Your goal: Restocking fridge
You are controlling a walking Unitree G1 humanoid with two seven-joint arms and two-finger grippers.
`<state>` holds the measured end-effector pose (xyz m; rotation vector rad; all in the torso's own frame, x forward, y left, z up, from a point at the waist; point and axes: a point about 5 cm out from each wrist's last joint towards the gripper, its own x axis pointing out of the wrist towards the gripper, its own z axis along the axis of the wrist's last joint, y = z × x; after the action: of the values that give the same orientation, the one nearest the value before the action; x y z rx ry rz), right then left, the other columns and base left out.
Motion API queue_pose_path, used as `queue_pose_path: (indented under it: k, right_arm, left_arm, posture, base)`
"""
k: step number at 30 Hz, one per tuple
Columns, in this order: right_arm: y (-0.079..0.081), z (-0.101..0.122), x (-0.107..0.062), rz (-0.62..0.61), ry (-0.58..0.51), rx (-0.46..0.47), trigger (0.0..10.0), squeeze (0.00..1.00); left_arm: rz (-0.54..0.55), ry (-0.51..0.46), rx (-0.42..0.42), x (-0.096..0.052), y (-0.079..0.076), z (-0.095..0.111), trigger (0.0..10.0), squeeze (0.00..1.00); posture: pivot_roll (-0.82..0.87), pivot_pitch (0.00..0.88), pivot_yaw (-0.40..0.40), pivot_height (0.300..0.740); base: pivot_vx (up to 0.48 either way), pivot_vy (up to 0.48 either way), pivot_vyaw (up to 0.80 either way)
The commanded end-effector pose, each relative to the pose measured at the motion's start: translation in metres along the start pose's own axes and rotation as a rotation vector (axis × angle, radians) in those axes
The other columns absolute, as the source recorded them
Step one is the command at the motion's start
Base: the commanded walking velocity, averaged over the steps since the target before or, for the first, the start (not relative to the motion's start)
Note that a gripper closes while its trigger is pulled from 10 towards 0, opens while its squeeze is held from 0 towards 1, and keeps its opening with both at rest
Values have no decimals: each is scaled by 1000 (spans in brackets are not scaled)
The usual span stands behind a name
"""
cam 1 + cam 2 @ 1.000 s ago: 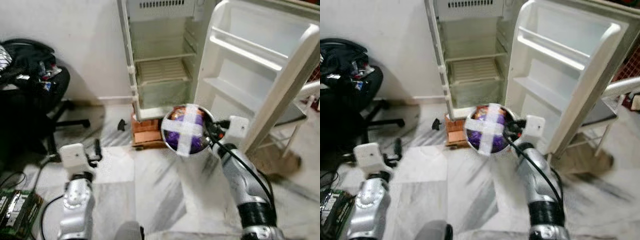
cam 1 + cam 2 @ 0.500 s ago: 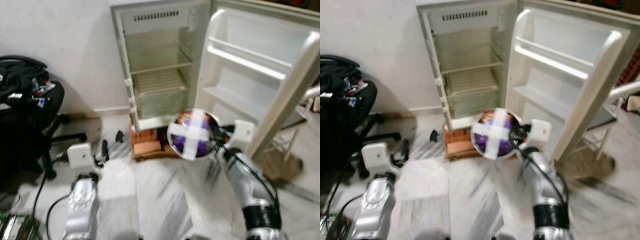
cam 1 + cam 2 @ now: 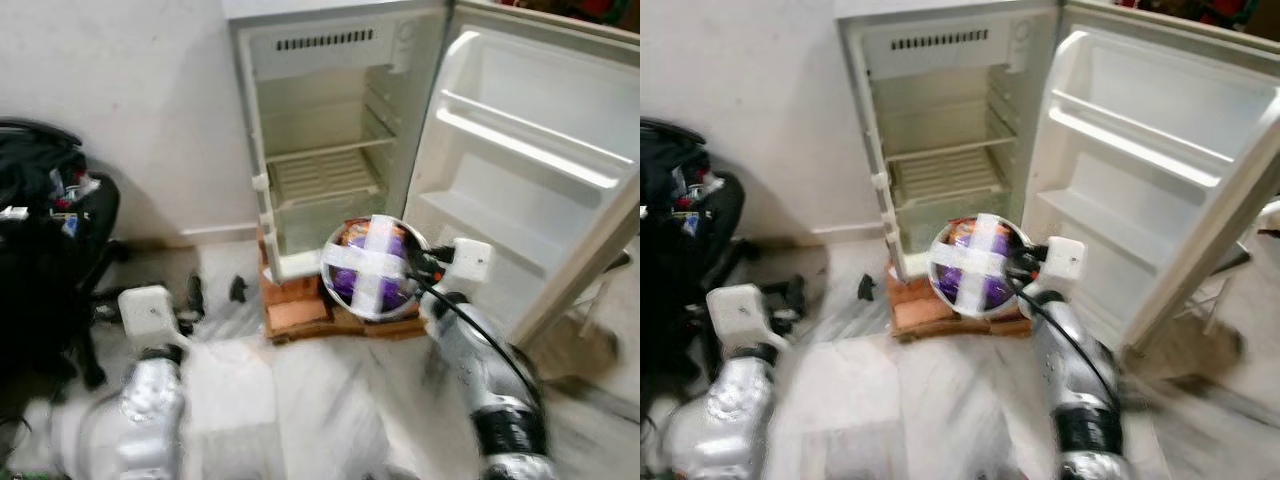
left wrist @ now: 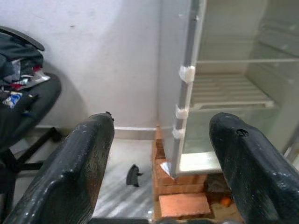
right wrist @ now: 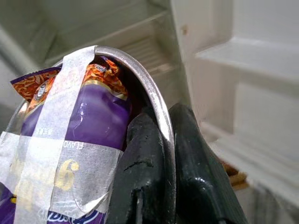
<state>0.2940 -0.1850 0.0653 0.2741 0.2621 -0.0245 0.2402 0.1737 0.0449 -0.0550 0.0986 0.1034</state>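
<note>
I've got the right hand [image 5: 161, 154] pinching the rim of the taped bowl [image 3: 372, 265] of snack packets, held tipped toward me before the open fridge [image 3: 320, 150] for shelving; left hand [image 4: 159, 163] wide, idle.

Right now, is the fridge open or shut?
Open. The fridge door is swung wide to the robot's right, showing bare wire shelves inside.
</note>
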Motion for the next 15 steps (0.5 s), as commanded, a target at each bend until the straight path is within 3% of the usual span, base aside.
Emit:
queue_pose_path:
  k: [1, 11, 15]
  right_arm:
    - [18, 7, 5, 54, -38, 6, 10000, 0]
    - [18, 8, 7, 56, -41, -17, 10000, 0]
    - [18, 7, 7, 52, -40, -20, 10000, 0]
  left_arm:
    - [24, -15, 19, 1, 11, 4, 10000, 0]
    - [23, -2, 1, 3, 10, 3, 10000, 0]
    - [20, 3, -3, 4, 9, 3, 10000, 0]
  posture:
    - [118, 0, 7, 740]
    - [113, 0, 8, 740]
    - [111, 0, 8, 740]
  base:
    - [458, 0, 0]
    - [441, 0, 0]
    - [371, 305, 0]
